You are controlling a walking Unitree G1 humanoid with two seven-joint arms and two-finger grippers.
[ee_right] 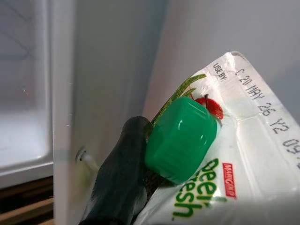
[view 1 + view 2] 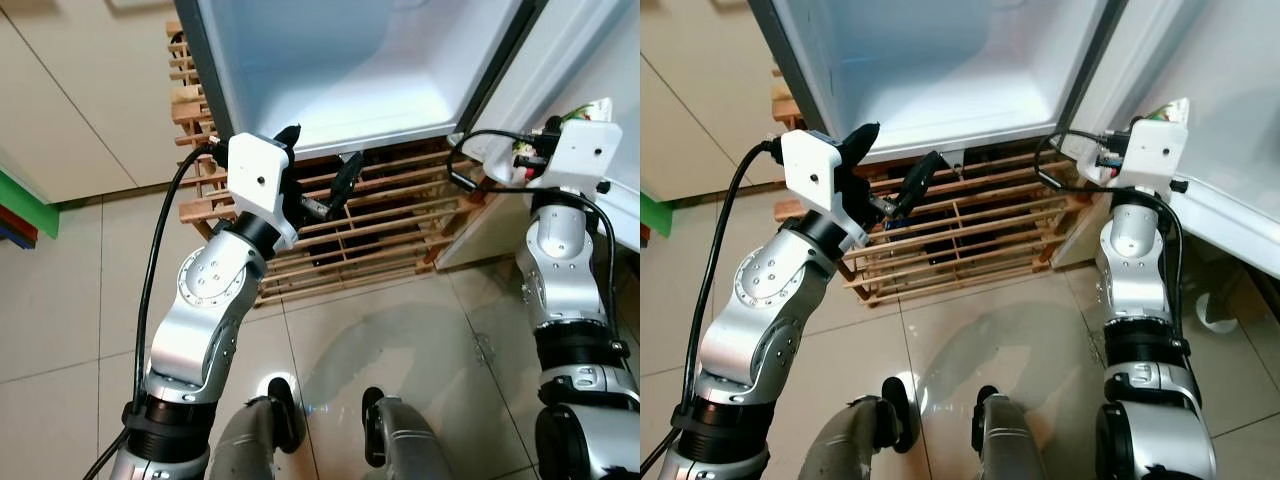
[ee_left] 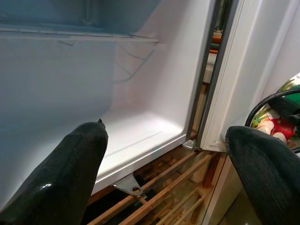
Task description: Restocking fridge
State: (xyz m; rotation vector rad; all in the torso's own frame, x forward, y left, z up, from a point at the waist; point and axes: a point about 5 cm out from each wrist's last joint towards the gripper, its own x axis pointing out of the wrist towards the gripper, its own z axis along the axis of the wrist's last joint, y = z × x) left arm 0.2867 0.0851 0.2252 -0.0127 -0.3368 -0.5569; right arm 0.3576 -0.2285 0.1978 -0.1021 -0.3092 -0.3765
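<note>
The robot's own legs [image 2: 330, 435] stood nearest, planted on the pale tiled floor [image 2: 420, 340], which carried a faint wet sheen in front of them; above them the two silver arms rose to either side. The left gripper [image 2: 318, 172] was lifted in front of the open fridge [image 2: 340, 70], its two black fingers [image 3: 61, 173] spread wide with nothing between them; it hovered just outside the bottom lip of the white compartment, over the wooden rack [image 2: 370, 235] that sat under and behind the fridge. Seen from the left wrist, the inside of the fridge was bare white wall and floor, with a shelf [image 3: 79, 35] across the upper part.

The right arm was raised well apart from the left, at the inner side of the open fridge door [image 2: 1220, 120]; the right gripper [image 1: 140, 187] was closed on a juice carton [image 1: 234, 173], white with green lettering and a picture of red fruit. One black finger [image 1: 119, 183] pressed against the carton just beside its green screw cap [image 1: 180, 138]; the other finger was hidden behind the carton. The carton was tilted, its folded top seam, printed with a use-by date, close to the white wall of the door; whether it touched the door I could not tell. A black cable [image 2: 480, 150] looped from the right wrist toward the fridge's lower corner.
</note>
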